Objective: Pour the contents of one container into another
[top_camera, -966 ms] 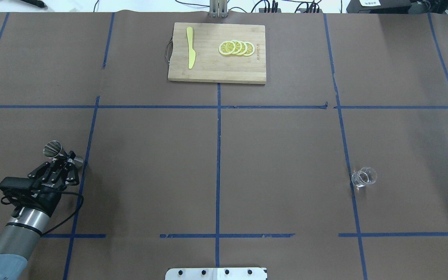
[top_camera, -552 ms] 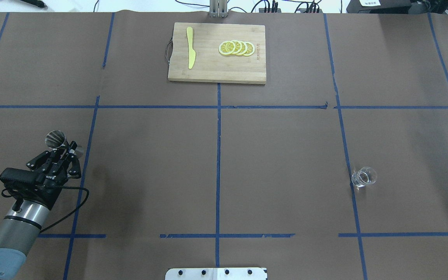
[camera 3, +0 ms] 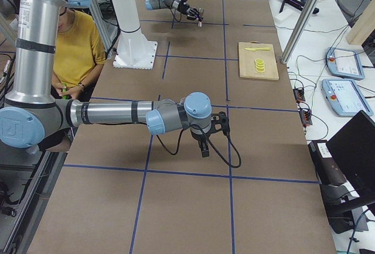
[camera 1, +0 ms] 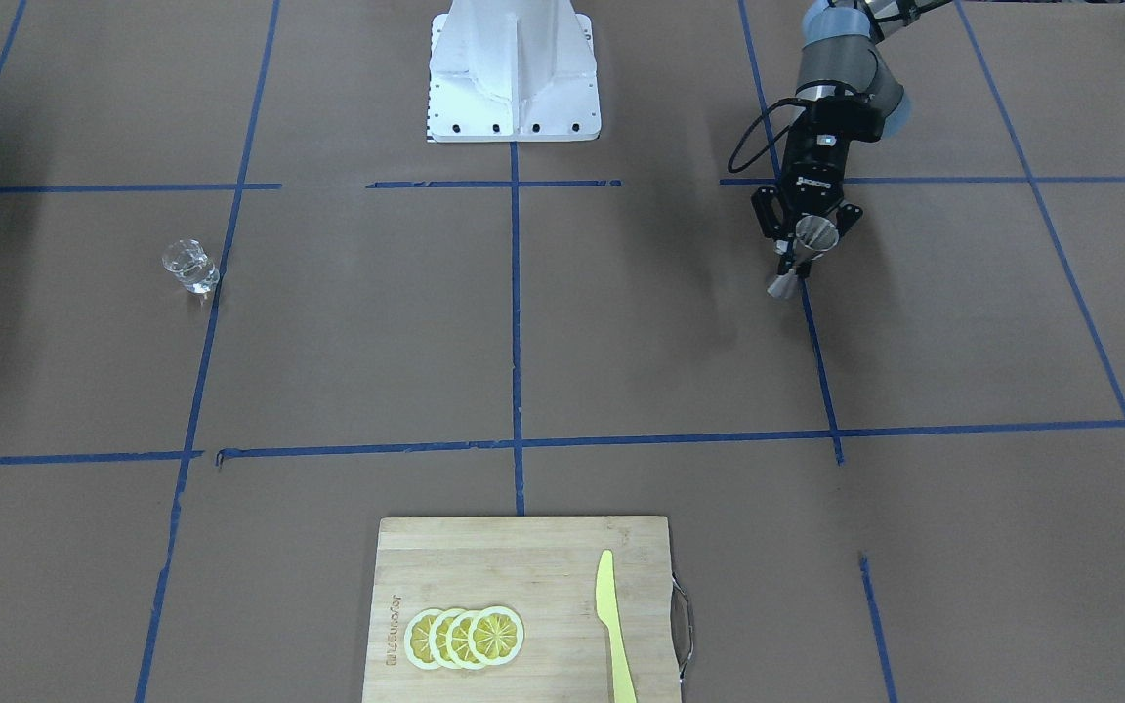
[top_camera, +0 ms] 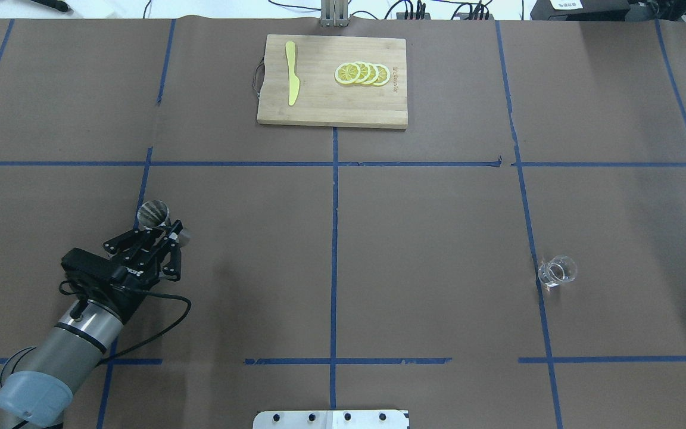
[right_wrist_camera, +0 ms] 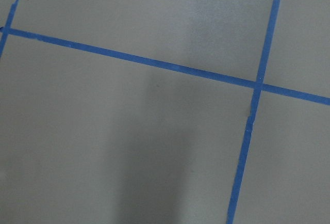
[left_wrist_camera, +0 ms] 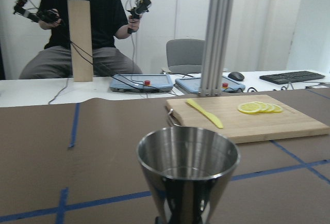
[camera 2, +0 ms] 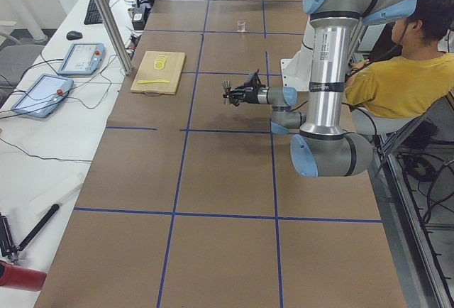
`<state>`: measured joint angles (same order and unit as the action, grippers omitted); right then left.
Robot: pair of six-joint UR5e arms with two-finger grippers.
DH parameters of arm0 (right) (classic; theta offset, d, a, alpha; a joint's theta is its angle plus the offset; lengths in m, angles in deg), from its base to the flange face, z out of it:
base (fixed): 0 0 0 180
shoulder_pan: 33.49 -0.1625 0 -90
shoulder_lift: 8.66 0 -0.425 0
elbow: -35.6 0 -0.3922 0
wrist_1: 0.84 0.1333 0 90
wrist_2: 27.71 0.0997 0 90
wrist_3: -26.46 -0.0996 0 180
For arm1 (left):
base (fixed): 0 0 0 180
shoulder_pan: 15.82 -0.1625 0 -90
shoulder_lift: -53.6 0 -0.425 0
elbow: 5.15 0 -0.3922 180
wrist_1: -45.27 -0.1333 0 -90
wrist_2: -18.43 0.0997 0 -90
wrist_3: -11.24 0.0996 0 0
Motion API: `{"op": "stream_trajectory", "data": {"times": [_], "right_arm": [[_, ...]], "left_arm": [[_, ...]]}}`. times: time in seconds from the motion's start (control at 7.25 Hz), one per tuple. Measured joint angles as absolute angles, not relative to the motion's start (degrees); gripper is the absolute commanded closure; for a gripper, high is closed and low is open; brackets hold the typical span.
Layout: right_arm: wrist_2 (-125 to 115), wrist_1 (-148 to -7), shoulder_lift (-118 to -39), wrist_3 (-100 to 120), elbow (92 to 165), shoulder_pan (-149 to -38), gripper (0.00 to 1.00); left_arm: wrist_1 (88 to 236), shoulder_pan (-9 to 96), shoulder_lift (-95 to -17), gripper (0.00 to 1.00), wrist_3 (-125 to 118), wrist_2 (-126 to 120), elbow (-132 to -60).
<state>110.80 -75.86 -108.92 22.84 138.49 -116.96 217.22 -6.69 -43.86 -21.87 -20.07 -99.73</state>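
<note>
Starting at the left of the overhead view, the left hand (top_camera: 168,229) is clamped on the steel jigger (top_camera: 153,214) at its narrow waist. It is well to the left of the cutting board (top_camera: 319,104) and nearer the robot. The jigger's wide mouth faces up, and the jigger looks to be held clear of the table (top_camera: 426,238).

The cutting board lies at the middle of the table's far edge. A yellow knife (top_camera: 291,74) lies on it at the handle end, with a row of overlapping lemon slices (top_camera: 362,73) to its right.

Well to the right of the cutting board and nearer the robot, the clear glass cup (top_camera: 557,271) stands upright on the table, just beside a blue tape line (top_camera: 526,214).

The right hand (camera 3: 203,146) shows in the right side view and just at the top edge of the left side view. It points down over the table on the camera's side of the cutting board. Its fingers are wide apart.
</note>
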Motion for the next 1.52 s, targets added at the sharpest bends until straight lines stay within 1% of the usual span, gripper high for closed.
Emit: {"op": "stream_trajectory", "data": {"times": [0.14, 0.41, 0.69, 0.83, 0.97, 1.24, 1.52], "right_arm": [[111.42, -75.23, -108.81, 22.85, 138.47, -116.37, 0.00], [111.84, -72.53, -108.41, 22.64, 138.53, -113.95, 0.01], [112.24, -65.12, -108.39, 17.53, 138.65, -111.15, 0.00], [112.31, -59.27, -108.45, 10.70, 138.72, -108.81, 0.00], [111.49, -51.66, -108.58, 0.96, 138.78, -105.26, 0.00], [103.06, -38.23, -109.44, -18.96, 140.56, -94.56, 0.01], [83.46, -35.33, -114.48, -30.93, 148.90, -79.84, 0.02]], "left_arm": [[217.31, -5.88, -47.39, 1.00, -16.60, -22.92, -99.71], [217.38, -4.32, -51.41, 1.00, -13.36, -29.19, -98.89], [217.26, -3.31, -56.35, 1.00, -12.78, -36.08, -95.15], [217.08, -2.79, -59.55, 1.00, -12.57, -39.48, -92.75], [216.93, -2.53, -62.55, 1.00, -12.42, -41.12, -90.23], [216.86, -2.34, -65.06, 1.00, -12.33, -42.16, -87.65], [216.91, -2.26, -65.54, 1.00, -12.37, -42.34, -87.29]]}}
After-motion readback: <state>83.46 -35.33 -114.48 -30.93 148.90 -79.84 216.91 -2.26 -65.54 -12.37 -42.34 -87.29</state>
